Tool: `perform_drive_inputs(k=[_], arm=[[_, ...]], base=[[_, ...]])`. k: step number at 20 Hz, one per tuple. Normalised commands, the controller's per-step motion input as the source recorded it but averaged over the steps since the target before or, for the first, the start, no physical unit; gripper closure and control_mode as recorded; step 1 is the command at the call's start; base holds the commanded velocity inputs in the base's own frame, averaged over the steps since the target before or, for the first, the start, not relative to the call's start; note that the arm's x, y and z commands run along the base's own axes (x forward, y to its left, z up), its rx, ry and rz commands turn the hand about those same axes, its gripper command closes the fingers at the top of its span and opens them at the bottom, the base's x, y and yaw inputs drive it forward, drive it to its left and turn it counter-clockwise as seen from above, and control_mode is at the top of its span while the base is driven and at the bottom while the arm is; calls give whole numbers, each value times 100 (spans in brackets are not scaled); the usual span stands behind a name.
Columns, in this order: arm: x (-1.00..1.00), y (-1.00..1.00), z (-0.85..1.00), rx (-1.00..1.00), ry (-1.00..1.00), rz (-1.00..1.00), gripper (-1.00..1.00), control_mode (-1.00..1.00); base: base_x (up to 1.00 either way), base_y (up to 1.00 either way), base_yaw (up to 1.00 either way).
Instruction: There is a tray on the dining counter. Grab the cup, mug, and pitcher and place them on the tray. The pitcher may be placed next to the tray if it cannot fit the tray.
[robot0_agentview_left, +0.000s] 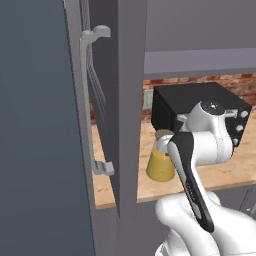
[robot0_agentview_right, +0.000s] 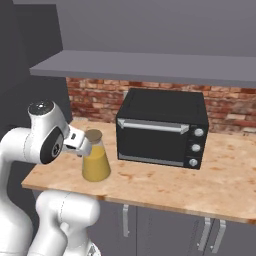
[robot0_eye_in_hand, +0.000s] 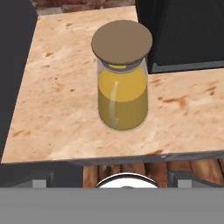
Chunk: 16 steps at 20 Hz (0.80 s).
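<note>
Approaching the pitcher (robot0_eye_in_hand: 122, 83) with the claw spread to full width and holding nothing; its tips are not resolvable in the hand view. Risk: the glass body is conical and smooth, so a grip set high on the taper could slip, and a low or off-centre close could tip it. The black toaster oven (robot0_agentview_right: 162, 127) stands just beside it, so one finger could clip that corner. Pitcher stands upright on the wood-grain surface (robot0_eye_in_hand: 57, 100) backed by red brick, near the front edge, left of the oven. Clear glass, orange-yellow juice most of the way up, flat round tan lid (robot0_eye_in_hand: 122, 40).
</note>
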Motion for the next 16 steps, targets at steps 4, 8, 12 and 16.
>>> perform_drive_inputs(k=[4, 8, 12, 16], arm=[[6, 0, 0, 0, 0, -11, -100, -100], [11, 0, 0, 0, 0, -6, -100, -100], [18, 0, 0, 0, 0, -1, -100, -100], [19, 0, -7, 0, 0, 0, -100, -100]], base=[[0, 0, 0], [0, 0, 0], [0, 0, 0], [0, 0, 0]])
